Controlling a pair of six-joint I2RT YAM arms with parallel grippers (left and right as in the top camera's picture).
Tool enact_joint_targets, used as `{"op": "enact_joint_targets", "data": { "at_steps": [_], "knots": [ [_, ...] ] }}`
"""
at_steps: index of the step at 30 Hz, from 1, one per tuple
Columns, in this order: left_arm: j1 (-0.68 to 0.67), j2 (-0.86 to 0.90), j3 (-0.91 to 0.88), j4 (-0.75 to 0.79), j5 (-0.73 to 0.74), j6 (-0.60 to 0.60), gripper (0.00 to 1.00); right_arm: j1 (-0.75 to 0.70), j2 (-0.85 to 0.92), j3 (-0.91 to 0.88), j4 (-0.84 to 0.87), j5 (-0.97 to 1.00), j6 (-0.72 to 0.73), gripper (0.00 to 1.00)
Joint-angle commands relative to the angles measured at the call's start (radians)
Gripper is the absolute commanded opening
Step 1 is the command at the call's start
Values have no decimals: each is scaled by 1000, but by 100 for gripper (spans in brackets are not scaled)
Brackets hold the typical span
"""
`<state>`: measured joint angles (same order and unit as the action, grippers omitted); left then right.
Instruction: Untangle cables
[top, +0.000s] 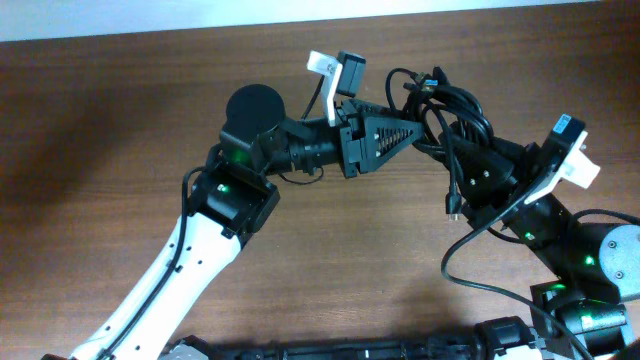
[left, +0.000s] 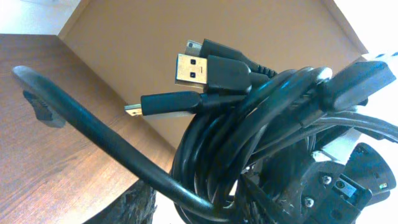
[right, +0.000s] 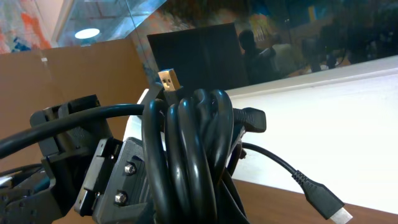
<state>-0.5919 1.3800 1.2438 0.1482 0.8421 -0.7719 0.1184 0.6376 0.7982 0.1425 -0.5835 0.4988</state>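
Observation:
The cables (top: 452, 108) are a knotted black bundle held above the table between both grippers. My left gripper (top: 414, 130) reaches in from the left and is closing on the bundle's left side. My right gripper (top: 472, 165) holds the bundle from below right. One plug end (top: 452, 208) hangs down. In the left wrist view the coils (left: 249, 118) fill the frame, with a USB plug (left: 189, 68) and smaller plugs sticking out to the left, and the jaws (left: 199, 208) are closing round the loops. In the right wrist view the coils (right: 189, 149) stand upright in the jaws (right: 199, 208), with a plug (right: 320, 196) at the right.
The brown wooden table (top: 120, 110) lies below. A thick black robot wire (top: 450, 270) loops over the table by the right arm. The left arm's body (top: 235, 195) crosses the lower left. The right arm's base (top: 590, 270) sits at the lower right.

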Motion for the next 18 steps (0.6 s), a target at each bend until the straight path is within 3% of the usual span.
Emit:
{"op": "enact_joint_targets", "data": {
  "at_steps": [1, 4, 7, 9, 10, 11, 13, 14, 17, 18],
  "knots": [
    [-4, -15, 15, 14, 14, 2, 28, -1, -13, 12, 4, -16, 8, 4],
    [-4, -15, 15, 20, 19, 2, 0, -1, -13, 12, 3, -16, 8, 4],
    [-4, -15, 15, 29, 20, 2, 0, -1, -13, 12, -26, -14, 8, 4],
    [-4, -15, 15, 47, 37, 2, 0, -1, -13, 12, -31, -15, 8, 9],
    [-4, -15, 15, 47, 38, 2, 0, -1, -13, 12, -31, -15, 8, 16],
    [-4, -15, 15, 47, 37, 2, 0, -1, -13, 12, -34, -15, 8, 38],
    [-4, -15, 15, 46, 37, 2, 0, -1, -13, 12, -50, -15, 8, 55],
    [-3, -15, 15, 46, 37, 2, 0, -1, -13, 12, -61, -14, 7, 70],
    [0, -15, 15, 46, 33, 2, 0, -1, -13, 12, -88, -14, 7, 84],
    [13, -15, 15, 45, 33, 2, 0, -1, -13, 12, -106, -14, 7, 97]
  ]
}}
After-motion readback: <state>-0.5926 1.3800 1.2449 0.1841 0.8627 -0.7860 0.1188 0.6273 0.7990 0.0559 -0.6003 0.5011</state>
